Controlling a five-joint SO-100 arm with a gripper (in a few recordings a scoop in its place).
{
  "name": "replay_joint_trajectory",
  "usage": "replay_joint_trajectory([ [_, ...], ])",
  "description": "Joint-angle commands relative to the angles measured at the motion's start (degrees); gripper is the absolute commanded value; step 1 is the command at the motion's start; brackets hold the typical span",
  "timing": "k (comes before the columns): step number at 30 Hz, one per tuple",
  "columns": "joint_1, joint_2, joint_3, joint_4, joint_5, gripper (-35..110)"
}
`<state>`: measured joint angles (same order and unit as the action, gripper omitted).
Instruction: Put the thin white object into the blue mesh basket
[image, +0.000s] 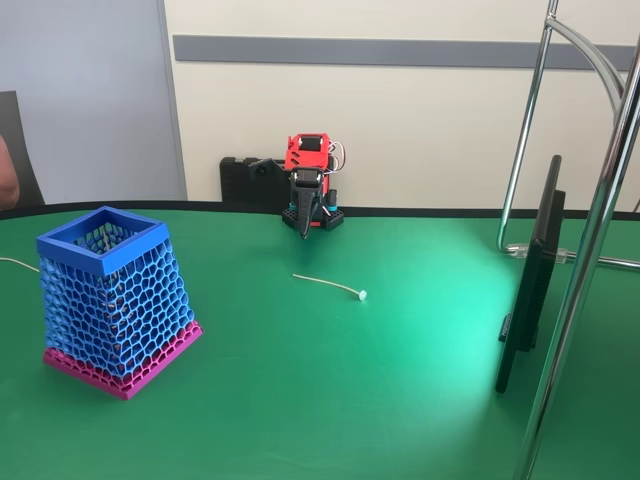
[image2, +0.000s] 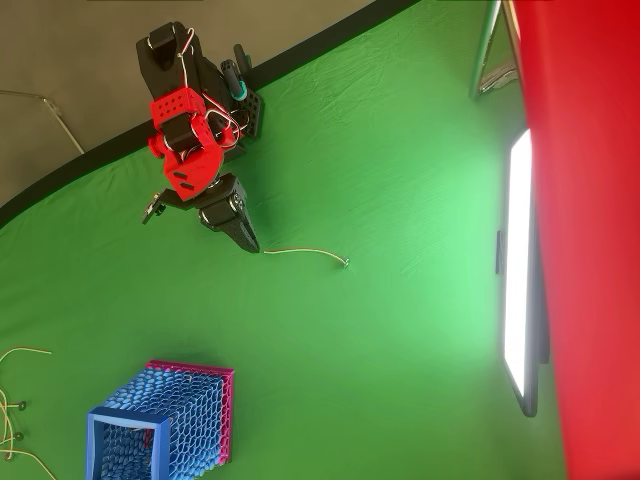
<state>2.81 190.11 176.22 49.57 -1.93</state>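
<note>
Your red and black arm sits folded at the far edge of the green cloth-covered counter (image: 320, 400), with its black two-finger end effector (image: 306, 228) pointing down toward the cloth. In the overhead view the end effector (image2: 248, 238) comes to a narrow point, its fingers together, and it has hold of nothing.

The thin white object (image: 330, 285), a slightly bent white wire with a small round knob at one end, lies flat on the counter just in front of the arm, near the middle of the fixed view. Its knob end points right and toward you. In the overhead view the thin white object (image2: 305, 253) has its plain end just beside the tip of the end effector; you cannot tell whether the two touch.

The blue mesh basket (image: 110, 300), a tall honeycomb plastic one with a solid square rim and a magenta-pink base band, stands upright at the near left, well apart from the wire. The overhead view shows the blue mesh basket (image2: 165, 425) near its left edge.
</note>
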Motion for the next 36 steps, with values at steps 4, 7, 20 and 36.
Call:
replay_joint_trajectory([
  [4, -1.1, 0.4, 0.4, 0.0, -0.6, 1],
  [7, -1.1, 0.4, 0.4, 0.0, -0.6, 1],
  [20, -1.1, 0.4, 0.4, 0.0, -0.6, 1],
  [36, -0.8, -0.4, 0.3, -0.3, 1.1, 1],
])
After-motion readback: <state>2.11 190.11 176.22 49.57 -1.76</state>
